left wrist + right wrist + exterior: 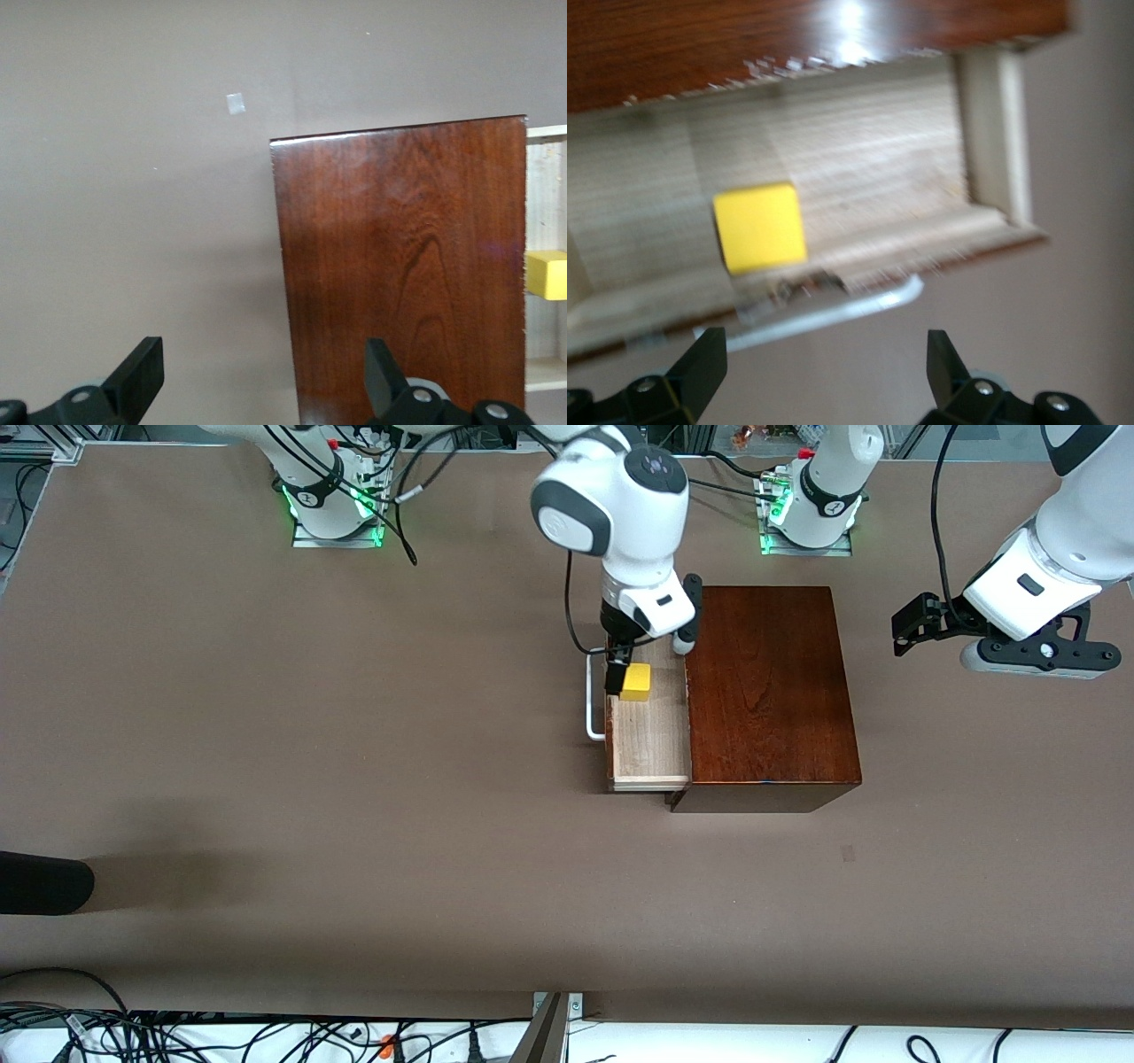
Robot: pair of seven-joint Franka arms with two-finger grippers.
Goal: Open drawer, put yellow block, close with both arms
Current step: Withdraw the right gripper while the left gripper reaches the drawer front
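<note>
The dark reddish-brown box [766, 691] stands mid-table with its drawer [651, 735] pulled out toward the right arm's end, white bar handle [592, 700] in front. The yellow block [635, 682] lies in the tray, in the part farther from the front camera. My right gripper [617, 669] hangs open over the drawer's front edge and handle, beside the block without gripping it. In the right wrist view the block [760, 227] lies in the tray above the handle [833, 310] and the open gripper [824, 372]. My left gripper [902, 633] is open and empty in the air beside the box, toward the left arm's end.
The left wrist view shows the open left gripper [261, 381] over the box top [399, 266] and table, with the block [547, 274] at the edge. A dark object [44, 881] lies at the right arm's end near the front camera. A small mark [848, 853] is on the table.
</note>
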